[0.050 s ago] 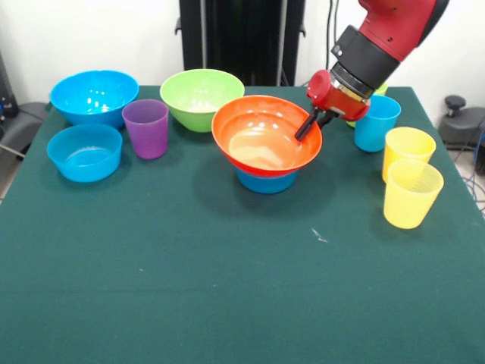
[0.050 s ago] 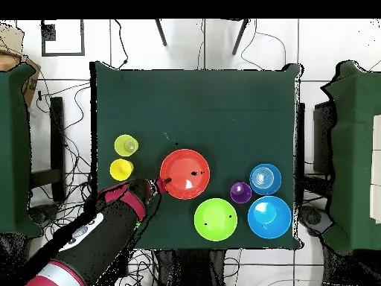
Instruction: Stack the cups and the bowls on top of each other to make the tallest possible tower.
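The wide orange bowl (image 1: 261, 140) (image 2: 184, 173) rests on a small blue bowl (image 1: 265, 182) at mid-table, tipped slightly toward the front view camera. My gripper (image 1: 312, 125) (image 2: 162, 182) sits at the orange bowl's right rim in the front view. One finger is inside the bowl and one outside, shut on the rim. The purple cup (image 1: 145, 127) (image 2: 240, 192) stands upright to the left, apart from the stack. Two yellow cups (image 1: 408, 152) (image 1: 411, 193) and a blue cup (image 1: 377, 123) stand at the right.
A lime green bowl (image 1: 201, 95) (image 2: 215, 220) stands behind the stack. A large blue bowl (image 1: 94, 95) and another small blue bowl (image 1: 84, 152) sit at the far left. A green cup (image 1: 381, 89) peeks out behind the arm. The green table (image 1: 227, 288) stretches toward the front.
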Controlling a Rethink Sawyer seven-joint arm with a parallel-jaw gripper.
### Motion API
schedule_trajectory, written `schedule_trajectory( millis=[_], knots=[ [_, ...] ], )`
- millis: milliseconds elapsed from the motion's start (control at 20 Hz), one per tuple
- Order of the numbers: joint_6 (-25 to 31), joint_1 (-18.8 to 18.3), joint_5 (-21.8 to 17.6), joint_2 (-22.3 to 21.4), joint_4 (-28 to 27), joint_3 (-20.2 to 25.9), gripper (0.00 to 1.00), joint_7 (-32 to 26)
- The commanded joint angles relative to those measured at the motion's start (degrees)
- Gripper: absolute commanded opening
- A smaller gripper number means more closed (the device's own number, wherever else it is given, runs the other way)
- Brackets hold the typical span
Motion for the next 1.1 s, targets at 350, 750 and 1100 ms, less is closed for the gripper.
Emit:
schedule_trajectory(
  millis=[350, 750, 1100],
  knots=[
    [3.2, -0.3, 2.8, 1.9, -2.7, 6.7, 0.0, 10.2],
    [3.3, -0.2, 2.8, 1.9, -2.7, 6.7, 0.0, 10.2],
    [3.4, -0.3, 2.7, 1.8, -2.6, 6.8, 1.0, 10.0]
  ],
)
